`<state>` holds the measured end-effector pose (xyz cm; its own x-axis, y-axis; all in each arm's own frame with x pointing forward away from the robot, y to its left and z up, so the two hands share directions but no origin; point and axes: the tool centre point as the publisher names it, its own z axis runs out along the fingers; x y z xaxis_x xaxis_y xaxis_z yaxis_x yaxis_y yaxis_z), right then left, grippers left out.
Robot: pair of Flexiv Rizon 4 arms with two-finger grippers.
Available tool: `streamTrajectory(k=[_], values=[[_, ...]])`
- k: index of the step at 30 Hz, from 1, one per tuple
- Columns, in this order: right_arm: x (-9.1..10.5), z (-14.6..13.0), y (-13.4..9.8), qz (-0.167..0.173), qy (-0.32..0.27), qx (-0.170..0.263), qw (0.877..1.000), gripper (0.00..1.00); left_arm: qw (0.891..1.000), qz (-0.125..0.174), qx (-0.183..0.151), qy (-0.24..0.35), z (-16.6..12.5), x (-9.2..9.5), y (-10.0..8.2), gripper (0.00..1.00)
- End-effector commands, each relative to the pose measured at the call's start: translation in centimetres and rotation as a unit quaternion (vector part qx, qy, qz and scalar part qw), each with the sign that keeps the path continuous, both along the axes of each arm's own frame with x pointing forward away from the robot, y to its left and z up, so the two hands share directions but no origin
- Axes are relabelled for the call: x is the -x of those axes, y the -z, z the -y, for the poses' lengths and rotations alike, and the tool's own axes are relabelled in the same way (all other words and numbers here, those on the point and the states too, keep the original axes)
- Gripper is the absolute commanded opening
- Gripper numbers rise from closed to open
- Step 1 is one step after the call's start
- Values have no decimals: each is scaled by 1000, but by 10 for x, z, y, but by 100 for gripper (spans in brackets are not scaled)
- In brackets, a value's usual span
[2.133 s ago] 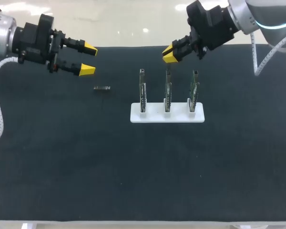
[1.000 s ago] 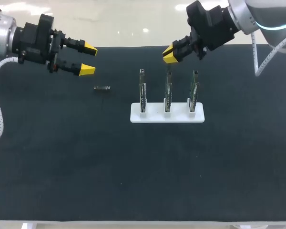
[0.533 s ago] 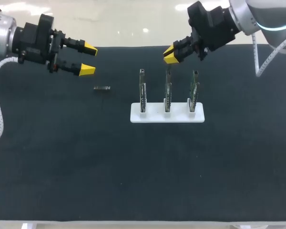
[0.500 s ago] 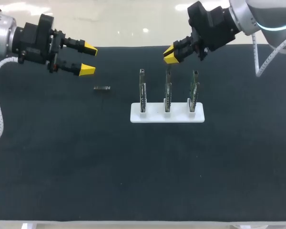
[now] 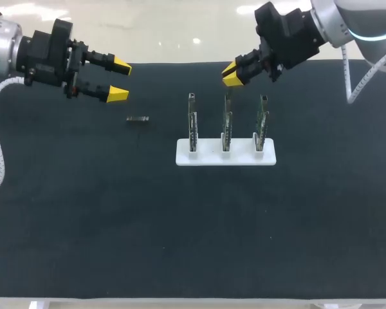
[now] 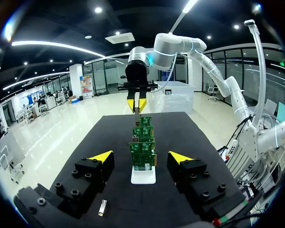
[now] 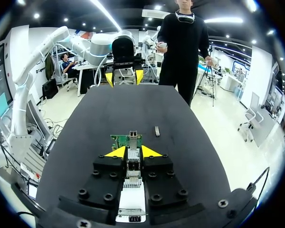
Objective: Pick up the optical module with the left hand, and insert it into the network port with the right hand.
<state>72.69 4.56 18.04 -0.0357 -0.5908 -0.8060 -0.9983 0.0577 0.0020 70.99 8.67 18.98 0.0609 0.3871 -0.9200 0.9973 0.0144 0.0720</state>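
Head view: left gripper [image 5: 119, 78] hangs over the far left part of the black table [image 5: 180, 225], fingers wide apart, nothing between them. Optical module [image 5: 137, 119] lies flat on the table, near that gripper and towards the front from its tips, well apart from the white base [image 5: 225, 157] to its right. Base carries three circuit boards [image 5: 226, 122], upright in a row. Right gripper [image 5: 232, 74] hangs above the far end of the middle board, fingers narrow with a slim gap, holding another slim optical module. Left wrist view: module lies on the table under one finger's side; boards line up ahead, right gripper beyond them. Right wrist view: slim module sits held between the narrow fingertips; other module lies farther ahead, apart from the boards.
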Motion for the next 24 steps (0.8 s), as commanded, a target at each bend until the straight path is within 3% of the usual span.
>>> streamTrajectory(k=[1, 24], values=[[0, 0, 2, 2, 1, -2, 1000, 0, 1000, 2, 1, -2, 0, 2, 0, 100], [-7, -3, 8, 9, 1, -3, 1000, 0, 1000, 2, 1, -2, 0, 2, 0, 100]])
